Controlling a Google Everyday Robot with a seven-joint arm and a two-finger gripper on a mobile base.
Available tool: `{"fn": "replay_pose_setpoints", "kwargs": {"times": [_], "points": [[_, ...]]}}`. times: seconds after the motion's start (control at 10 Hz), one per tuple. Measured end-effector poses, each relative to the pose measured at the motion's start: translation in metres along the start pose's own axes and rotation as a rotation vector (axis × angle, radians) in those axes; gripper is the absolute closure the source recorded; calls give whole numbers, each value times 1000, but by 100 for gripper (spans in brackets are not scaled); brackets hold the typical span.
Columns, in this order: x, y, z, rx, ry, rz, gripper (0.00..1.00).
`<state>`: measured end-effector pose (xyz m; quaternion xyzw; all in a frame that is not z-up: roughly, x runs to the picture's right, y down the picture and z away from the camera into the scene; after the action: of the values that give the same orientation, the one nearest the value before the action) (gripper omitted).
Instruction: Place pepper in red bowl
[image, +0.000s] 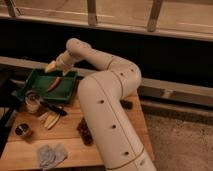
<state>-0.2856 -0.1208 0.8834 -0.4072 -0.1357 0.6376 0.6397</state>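
step: reach for pepper (55, 82) | gripper (51, 66) over far-left table (70, 131) corner, part open, empty | pepper in tray (36, 83) just below | red bowl not seen | next: drop down, grasp pepper

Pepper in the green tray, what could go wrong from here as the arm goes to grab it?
1. The pepper lies flat on the floor of the green tray. The gripper, hanging over the tray's far rim, could strike the rim or shove the pepper rather than grasp it.
2. No red bowl shows: the arm hides much of the table, so the drop-off spot is unconfirmed.
3. The jar and dark-handled tool beside the tray could get knocked.
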Motion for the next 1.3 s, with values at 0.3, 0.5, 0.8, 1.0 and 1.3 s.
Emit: {"fn": "replay_pose_setpoints", "kwargs": {"times": [0.3, 0.5, 0.8, 1.0, 1.3], "points": [[0, -1, 0, 2, -1, 0, 31], [2, -2, 6, 27, -3, -1, 31], [12, 1, 37, 32, 5, -6, 31], [14, 1, 52, 29, 12, -3, 31], [12, -3, 70, 43, 18, 6, 31]]}}
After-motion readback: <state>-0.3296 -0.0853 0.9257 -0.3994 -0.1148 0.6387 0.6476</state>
